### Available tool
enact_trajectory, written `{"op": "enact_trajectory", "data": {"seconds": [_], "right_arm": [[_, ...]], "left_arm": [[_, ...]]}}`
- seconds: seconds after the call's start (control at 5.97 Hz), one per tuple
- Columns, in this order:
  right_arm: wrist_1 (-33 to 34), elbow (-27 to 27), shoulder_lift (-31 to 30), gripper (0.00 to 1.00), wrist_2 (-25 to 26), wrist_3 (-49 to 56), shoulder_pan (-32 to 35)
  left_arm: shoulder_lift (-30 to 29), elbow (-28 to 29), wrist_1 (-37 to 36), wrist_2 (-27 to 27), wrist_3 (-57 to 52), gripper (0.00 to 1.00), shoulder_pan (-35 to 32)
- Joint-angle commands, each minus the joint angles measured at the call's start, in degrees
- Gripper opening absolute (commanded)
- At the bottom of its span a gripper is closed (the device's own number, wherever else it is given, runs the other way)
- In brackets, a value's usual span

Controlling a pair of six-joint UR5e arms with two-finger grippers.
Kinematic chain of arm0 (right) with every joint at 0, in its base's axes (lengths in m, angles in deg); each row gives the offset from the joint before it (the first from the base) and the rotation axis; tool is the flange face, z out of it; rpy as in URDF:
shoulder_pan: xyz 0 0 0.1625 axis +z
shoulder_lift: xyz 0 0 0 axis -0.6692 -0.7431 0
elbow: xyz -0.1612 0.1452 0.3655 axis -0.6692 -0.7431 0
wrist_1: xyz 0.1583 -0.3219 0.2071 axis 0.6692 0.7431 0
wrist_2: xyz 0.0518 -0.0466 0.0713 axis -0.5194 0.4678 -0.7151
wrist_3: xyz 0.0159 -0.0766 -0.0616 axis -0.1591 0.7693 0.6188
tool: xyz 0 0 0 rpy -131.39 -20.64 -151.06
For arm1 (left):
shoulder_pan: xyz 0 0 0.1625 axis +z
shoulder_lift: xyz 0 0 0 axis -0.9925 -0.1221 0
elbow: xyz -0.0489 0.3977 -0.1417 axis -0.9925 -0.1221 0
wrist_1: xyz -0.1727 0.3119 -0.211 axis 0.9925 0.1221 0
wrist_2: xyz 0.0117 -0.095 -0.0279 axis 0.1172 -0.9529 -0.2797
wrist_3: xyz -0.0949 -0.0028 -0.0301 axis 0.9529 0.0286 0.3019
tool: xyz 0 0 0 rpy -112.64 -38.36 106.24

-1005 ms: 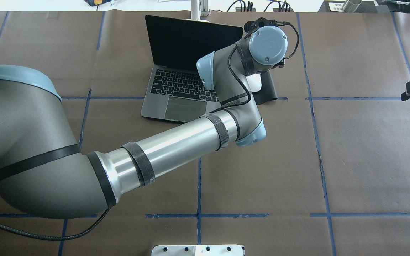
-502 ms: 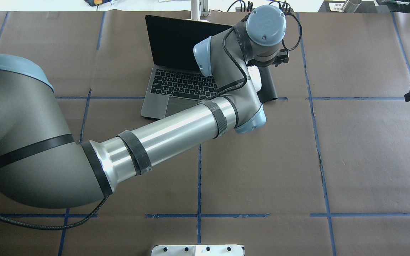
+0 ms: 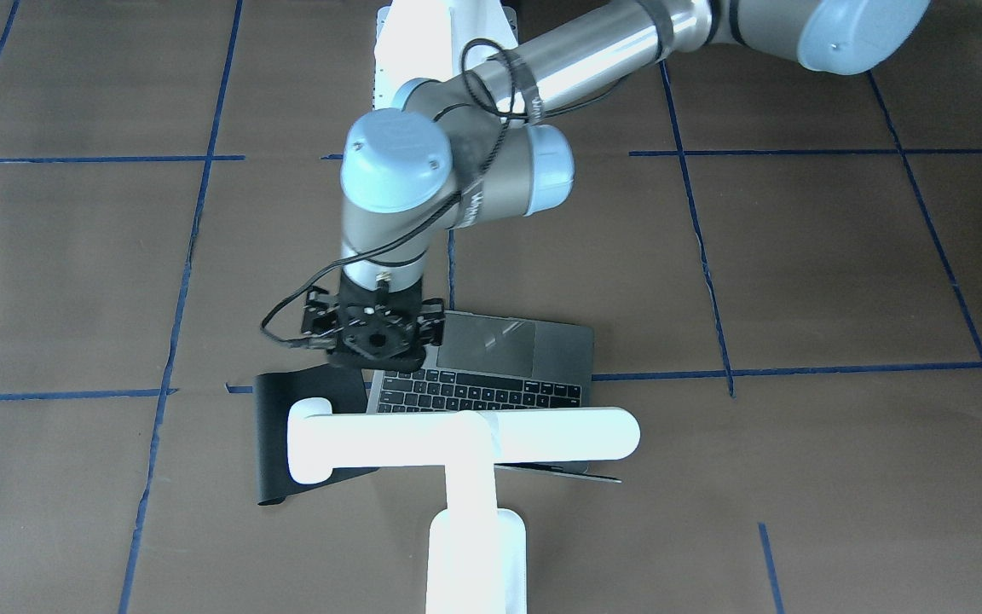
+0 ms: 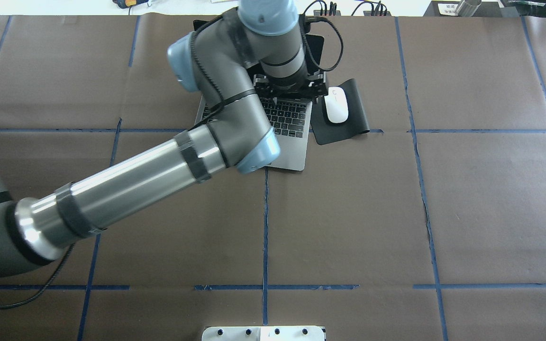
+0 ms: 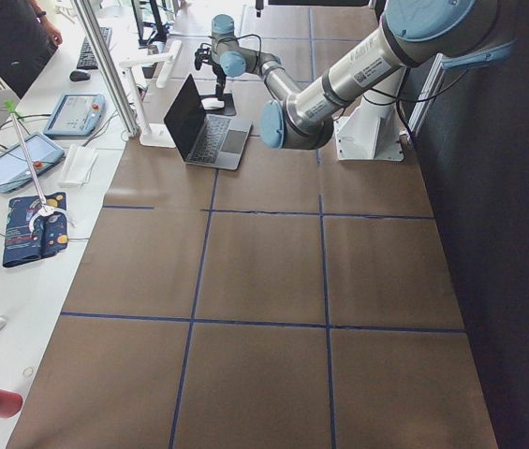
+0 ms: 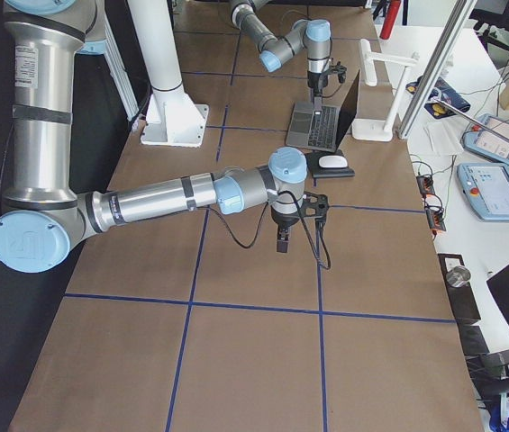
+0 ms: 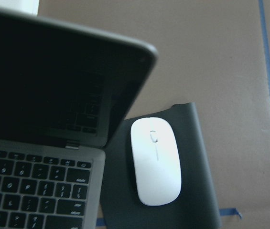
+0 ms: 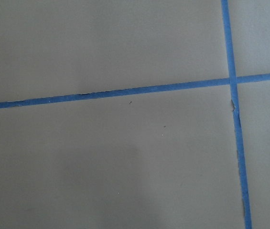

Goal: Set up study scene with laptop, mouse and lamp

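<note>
The laptop [image 4: 294, 147] stands open at the table's far middle, also in the left wrist view [image 7: 29, 71]. The white mouse [image 4: 336, 105] lies on a black mat [image 4: 349, 121] just right of it, and shows in the left wrist view [image 7: 155, 160]. The white T-shaped lamp [image 3: 465, 439] stands behind the laptop's screen, its bar head over the lid. My left gripper [image 3: 376, 339] hangs over the laptop's keyboard, beside the mouse; its fingers are hidden under the wrist. My right gripper [image 6: 283, 241] points down over bare table, far from these things; I cannot tell its state.
A white bolt-holed block [image 4: 263, 333] sits at the near table edge. The white arm pedestal [image 6: 168, 108] stands at the robot's side. Blue tape lines [image 8: 125, 90] cross the brown table cover. An operators' bench with tablets [image 6: 493, 180] runs beyond the lamp.
My left arm has swung left, from above the mouse and mat to above the laptop's keyboard, so the mouse now shows. The right gripper has slid almost out of the overhead view's right edge.
</note>
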Motion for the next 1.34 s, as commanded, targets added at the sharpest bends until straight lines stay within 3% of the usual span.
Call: {"op": "enact_trajectory", "data": {"seconds": [0.0, 0.33, 0.67, 1.0, 1.17], "right_arm": [[0.17, -0.09, -1.88, 1.0, -0.36, 4.61, 3.0], [0.35, -1.49, -4.16, 1.0, -0.36, 14.59, 7.73], [0.18, -3.78, -6.87, 1.0, -1.5, 20.88, 10.83], [0.35, -3.61, -7.68, 1.0, -2.21, 24.05, 11.72], [0.35, -3.43, -7.68, 1.0, -2.21, 24.06, 11.72]], "left_arm": [[23.3, -27.08, -9.66, -6.48, -12.71, 1.0, -6.24], [43.08, -41.46, -13.73, -10.72, -30.43, 1.0, -16.34], [60.0, -41.35, -13.99, -14.34, -54.75, 1.0, -31.43], [62.79, -34.89, -14.08, -15.12, -57.84, 1.0, -40.16], [62.45, -31.1, -14.43, -15.04, -66.12, 1.0, -44.9]]}}
